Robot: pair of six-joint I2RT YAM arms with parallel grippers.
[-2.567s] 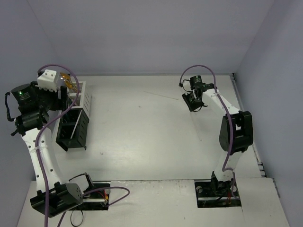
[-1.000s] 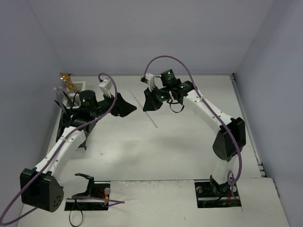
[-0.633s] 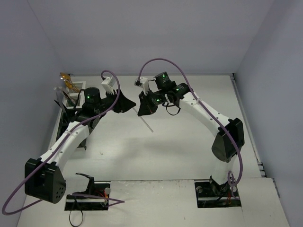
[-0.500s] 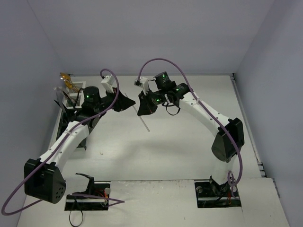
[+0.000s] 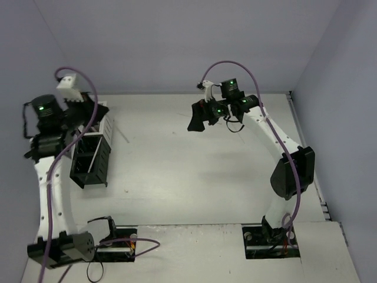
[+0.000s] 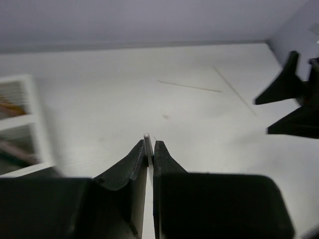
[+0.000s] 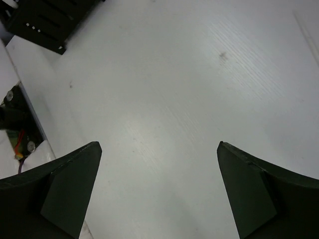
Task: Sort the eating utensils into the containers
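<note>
1. The step in hand is the carry: the left end effector (image 6: 150,147) has its fingers pinched almost together on a thin white stick (image 6: 146,136), whose tip pokes out just past the fingertips.
2. From above, the left arm is over the far-left corner of the table (image 5: 194,171), with its wrist right by the white slatted caddy (image 5: 106,121). The black bins (image 5: 89,160) sit in a row nearer the arm bases.
3. In the left wrist view the caddy's white wall is at the left edge. Blurred pieces show inside it, but I cannot tell which utensils they are. The stick is beside the caddy, not yet over an opening.
4. The right end effector (image 7: 158,145) hangs over the middle of the far side of the table with its fingers spread wide. Nothing is between them and only bare table lies below.
5. I see no other loose utensil on the table in the overhead view, so this may be one of the last pieces. A faint thin line ahead in the left wrist view could be a mark or another stick.
6. The next move, as I judge it, calls for:
   - choosing the compartment for sticks;
   - bringing the stick over that opening;
   - tipping the stick upright;
   - parting the fingers only once its lower end is inside, since a piece this slim could catch on the rim or fall outside.
</note>
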